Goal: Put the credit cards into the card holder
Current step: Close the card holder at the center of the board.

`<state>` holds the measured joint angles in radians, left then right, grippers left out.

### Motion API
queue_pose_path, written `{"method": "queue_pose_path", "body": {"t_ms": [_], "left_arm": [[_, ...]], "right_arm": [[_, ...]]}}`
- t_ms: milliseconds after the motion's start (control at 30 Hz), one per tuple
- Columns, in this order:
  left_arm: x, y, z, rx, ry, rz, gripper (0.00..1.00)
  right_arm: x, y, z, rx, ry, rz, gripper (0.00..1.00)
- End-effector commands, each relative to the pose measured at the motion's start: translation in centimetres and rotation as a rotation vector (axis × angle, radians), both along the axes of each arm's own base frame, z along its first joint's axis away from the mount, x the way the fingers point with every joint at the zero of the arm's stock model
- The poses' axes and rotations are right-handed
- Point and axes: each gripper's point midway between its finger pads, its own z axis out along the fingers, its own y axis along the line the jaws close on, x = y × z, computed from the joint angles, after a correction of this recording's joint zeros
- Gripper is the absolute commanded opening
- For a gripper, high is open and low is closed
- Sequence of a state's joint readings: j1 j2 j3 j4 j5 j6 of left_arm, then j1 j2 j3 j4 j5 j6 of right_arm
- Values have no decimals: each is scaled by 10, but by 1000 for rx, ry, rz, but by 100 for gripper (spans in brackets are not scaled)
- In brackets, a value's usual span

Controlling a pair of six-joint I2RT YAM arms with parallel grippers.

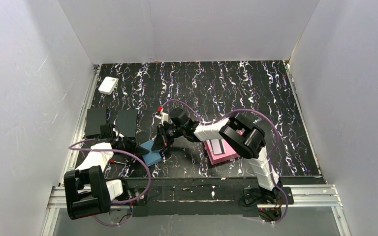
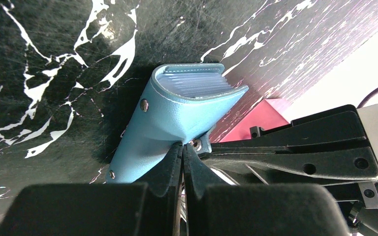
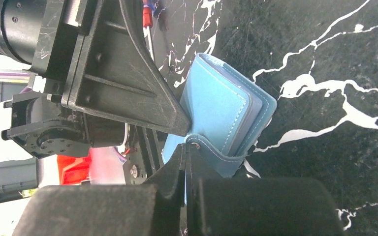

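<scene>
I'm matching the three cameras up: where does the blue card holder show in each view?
Top external: card holder left of centre, in the lower half.
Left wrist: card holder mid-picture, pinched from below by the left gripper.
Right wrist: card holder mid-picture, its tab pinched by the right gripper.
Shared landmark: the black marbled table.

Table (image 1: 256, 88): black top, veined all over with white and pinkish streaks.

Small white box (image 1: 108, 85) recorded at the far left corner, lying flat.

Two matte black slabs noted along the left edge, side by side and just apart: outer slab (image 1: 96, 122), inner slab (image 1: 126, 122).

Pink tray (image 1: 221, 151) logged near the front, right of centre, set askew to the table edges.

Teal-blue card holder (image 1: 150, 151) found between the slabs and the tray, near the front. Contact with the top cannot be confirmed.
</scene>
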<state>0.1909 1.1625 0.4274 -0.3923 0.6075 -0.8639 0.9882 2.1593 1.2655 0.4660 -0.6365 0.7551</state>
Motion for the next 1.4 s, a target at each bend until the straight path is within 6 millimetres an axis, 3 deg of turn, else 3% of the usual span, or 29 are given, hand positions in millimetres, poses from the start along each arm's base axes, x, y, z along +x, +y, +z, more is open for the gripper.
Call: {"method": "queue_pose_path", "body": {"t_ms": [0, 167, 400, 633, 1033, 1100, 1167, 1267, 1367], "left_arm": [[-21, 4, -24, 82, 92, -21, 0], [-22, 4, -26, 91, 99, -26, 0], [-23, 4, -27, 100, 101, -32, 0], [-25, 3, -29, 102, 111, -37, 0], [-24, 3, -27, 107, 99, -40, 0], [-22, 3, -22, 105, 87, -45, 0], [-16, 3, -11, 105, 55, -55, 0], [-2, 11, 17, 167, -31, -89, 4], [10, 19, 52, 228, -110, -117, 15]], "right_arm": [[-12, 18, 0, 20, -71, 82, 1], [-16, 21, -16, -61, -134, 133, 1], [-26, 6, -64, -287, -176, 197, 1], [-44, -1, -96, -431, -202, 257, 1], [-56, -57, -176, -712, -80, 237, 1], [-59, -56, -172, -699, -48, 257, 1], [-54, -48, -152, -671, -81, 274, 6], [-40, -27, -103, -573, -156, 267, 27], [-27, -8, -49, -451, -168, 252, 39]]}}
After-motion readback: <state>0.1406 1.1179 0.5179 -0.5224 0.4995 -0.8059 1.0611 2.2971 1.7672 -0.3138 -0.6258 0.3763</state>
